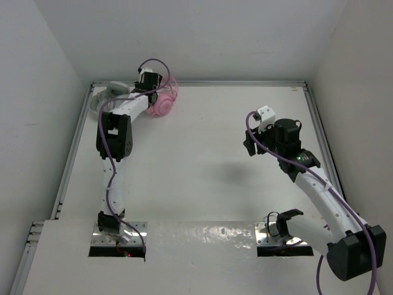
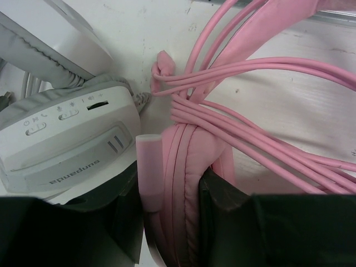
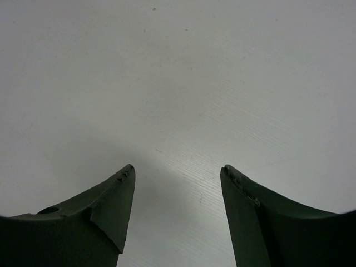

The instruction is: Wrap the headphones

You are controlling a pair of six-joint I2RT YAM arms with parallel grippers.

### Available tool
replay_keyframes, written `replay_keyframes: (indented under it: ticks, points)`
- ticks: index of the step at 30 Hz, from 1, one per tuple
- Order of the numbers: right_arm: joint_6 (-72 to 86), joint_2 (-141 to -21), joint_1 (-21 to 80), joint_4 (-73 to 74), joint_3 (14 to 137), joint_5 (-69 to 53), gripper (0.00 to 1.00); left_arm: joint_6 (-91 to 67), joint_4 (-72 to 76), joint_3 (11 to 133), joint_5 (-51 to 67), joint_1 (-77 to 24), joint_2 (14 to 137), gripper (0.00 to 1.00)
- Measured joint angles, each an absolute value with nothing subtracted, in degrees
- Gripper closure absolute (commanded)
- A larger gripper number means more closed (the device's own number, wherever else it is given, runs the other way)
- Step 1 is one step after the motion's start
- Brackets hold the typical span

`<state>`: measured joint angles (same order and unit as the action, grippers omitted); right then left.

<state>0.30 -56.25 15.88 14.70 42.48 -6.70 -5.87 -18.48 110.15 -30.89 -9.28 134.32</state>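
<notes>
While my left fingers [image 2: 111,233] pinch the pink headphones [image 2: 186,167] in the table's [image 1: 215,153] far left corner, I should open those fingers and let go. My right fingers [image 3: 105,217] are apart, holding nothing.

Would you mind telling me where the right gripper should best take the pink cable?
Probably the bundled strands of the cable beside the earcup, coming from the right: the grey headphones crowd the left, the left gripper clamps the earcup, and the right gripper is open.
</notes>
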Motion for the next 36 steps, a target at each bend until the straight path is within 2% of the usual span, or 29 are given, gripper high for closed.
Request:
replay_keyframes:
  ticks: [1,7,15,19,36]
  points:
    - [0.3,-56.2,15.9,14.7,42.5,-6.6,0.37,-5.9,-18.5,110.1,-30.9,-9.3,134.3,0.6]
    - [0.3,-56.2,15.9,14.7,42.5,-6.6,0.38,-6.5,-18.5,110.2,-30.0,-8.9,134.1,0.46]
    - [0.3,-55.4,15.9,15.2,42.5,-6.6,0.38,-6.5,-18.8,110.1,-26.7,-8.9,132.9,0.44]
    - [0.3,-54.6,15.9,15.6,42.5,-6.6,0.38,-6.5,-18.7,110.1,-25.2,-8.9,131.5,0.26]
    - [1.1,-54.3,15.9,16.1,42.5,-6.2,0.36,-4.5,-21.4,110.6,-23.9,-8.9,123.3,0.21]
